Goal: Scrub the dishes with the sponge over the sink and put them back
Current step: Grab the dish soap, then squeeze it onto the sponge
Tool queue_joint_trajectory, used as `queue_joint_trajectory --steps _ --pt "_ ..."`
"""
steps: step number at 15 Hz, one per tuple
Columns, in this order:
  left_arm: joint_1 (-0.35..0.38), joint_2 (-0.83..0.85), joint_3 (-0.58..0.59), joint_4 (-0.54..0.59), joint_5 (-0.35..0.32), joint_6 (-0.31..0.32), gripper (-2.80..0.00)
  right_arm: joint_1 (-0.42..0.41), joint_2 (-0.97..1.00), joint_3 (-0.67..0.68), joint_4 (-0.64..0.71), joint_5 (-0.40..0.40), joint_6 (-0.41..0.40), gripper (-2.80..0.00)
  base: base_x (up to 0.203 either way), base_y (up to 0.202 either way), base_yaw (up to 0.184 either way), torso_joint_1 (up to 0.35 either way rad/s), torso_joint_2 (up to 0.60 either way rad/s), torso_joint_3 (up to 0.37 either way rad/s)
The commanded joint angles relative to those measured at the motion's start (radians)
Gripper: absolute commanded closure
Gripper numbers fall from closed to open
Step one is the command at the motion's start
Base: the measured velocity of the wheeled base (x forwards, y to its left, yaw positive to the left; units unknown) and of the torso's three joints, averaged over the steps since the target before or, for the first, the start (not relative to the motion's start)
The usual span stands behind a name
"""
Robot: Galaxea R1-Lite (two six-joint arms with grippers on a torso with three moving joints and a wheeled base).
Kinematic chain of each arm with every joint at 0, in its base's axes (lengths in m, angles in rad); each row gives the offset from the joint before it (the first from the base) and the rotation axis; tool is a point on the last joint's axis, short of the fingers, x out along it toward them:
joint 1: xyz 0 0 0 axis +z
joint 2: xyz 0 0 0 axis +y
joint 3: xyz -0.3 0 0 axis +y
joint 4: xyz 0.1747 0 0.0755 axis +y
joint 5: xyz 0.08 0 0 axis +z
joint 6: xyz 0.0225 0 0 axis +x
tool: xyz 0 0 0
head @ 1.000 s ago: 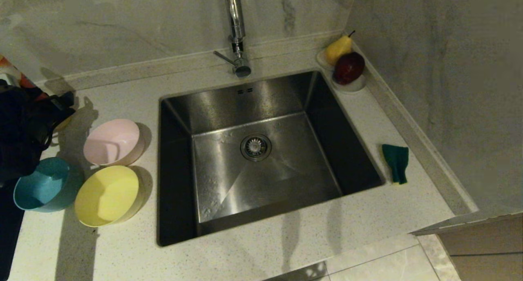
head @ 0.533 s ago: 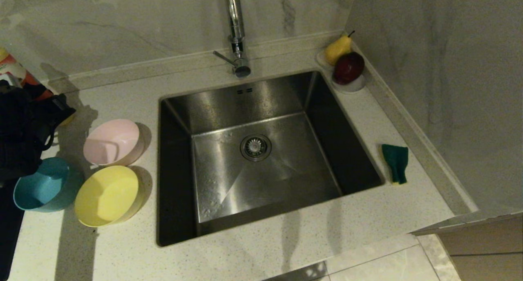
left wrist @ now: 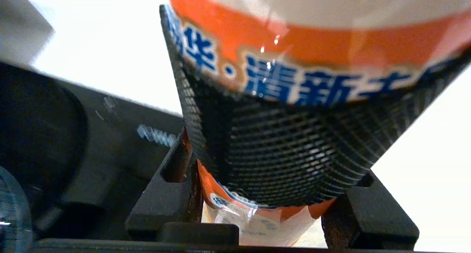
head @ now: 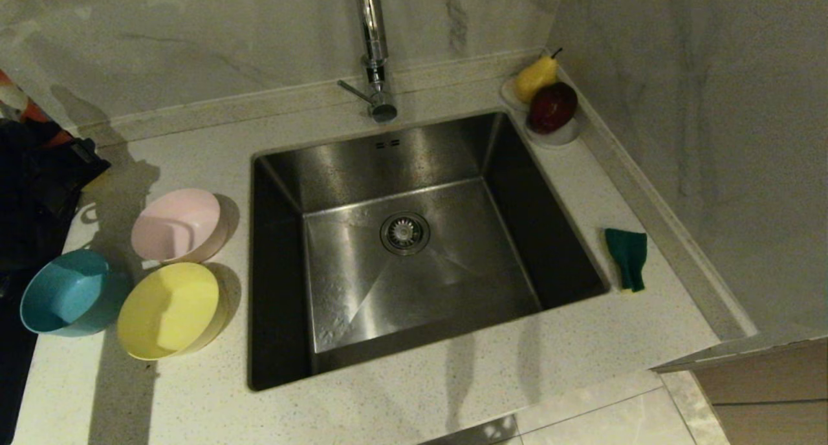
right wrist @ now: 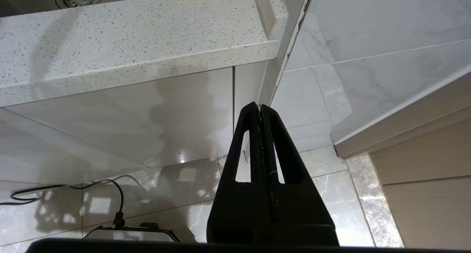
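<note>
Sponge (head: 627,259) green face up on tabletop (head: 414,393) right of sink (head: 414,238), well apart from left tool (left wrist: 265,142) clamped on orange-labelled bottle (left wrist: 316,43) behind pink bowl (head: 178,225), blue bowl (head: 65,301), yellow bowl (head: 169,310); right tool (right wrist: 260,109) pressed closed below tabletop edge.

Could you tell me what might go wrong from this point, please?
1. The left gripper is clamped on an orange-labelled plastic bottle, apparently near its lower end; if top-heavy, it could tip or slip.
2. The light blue, yellow and pale pink round plastic bowls crowd close beside that arm; a swing toward the square steel sink could knock them.
3. The green-faced sponge lies across the sink, while the right gripper hangs shut below the counter.
</note>
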Motion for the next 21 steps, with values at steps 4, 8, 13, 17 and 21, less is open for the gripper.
queue_joint_trajectory --steps 4,8,13,17,21 --pt "0.000 -0.267 0.006 0.159 0.017 -0.005 0.00 0.000 0.001 0.000 0.000 0.000 0.000 0.00 0.000 0.000 0.000 0.000 0.00 0.000" --pt "-0.002 -0.487 0.036 0.339 0.014 -0.003 0.00 0.000 0.001 0.000 0.000 0.000 0.000 0.00 0.000 0.000 0.000 0.000 0.00 0.000" --pt "-0.088 -0.743 0.025 0.749 -0.076 0.003 0.00 0.000 0.001 0.000 0.000 0.000 0.000 0.00 0.000 0.000 0.000 0.000 0.00 0.000" --pt "-0.249 -0.811 0.003 0.906 -0.123 0.056 0.00 0.000 0.000 0.000 0.000 0.000 0.000 0.00 0.000 0.000 0.000 0.000 0.00 0.000" --pt "-0.384 -0.905 0.009 1.006 -0.145 0.177 0.00 0.000 0.001 0.000 0.000 0.000 0.000 0.00 0.000 0.000 0.000 0.000 0.00 0.000"
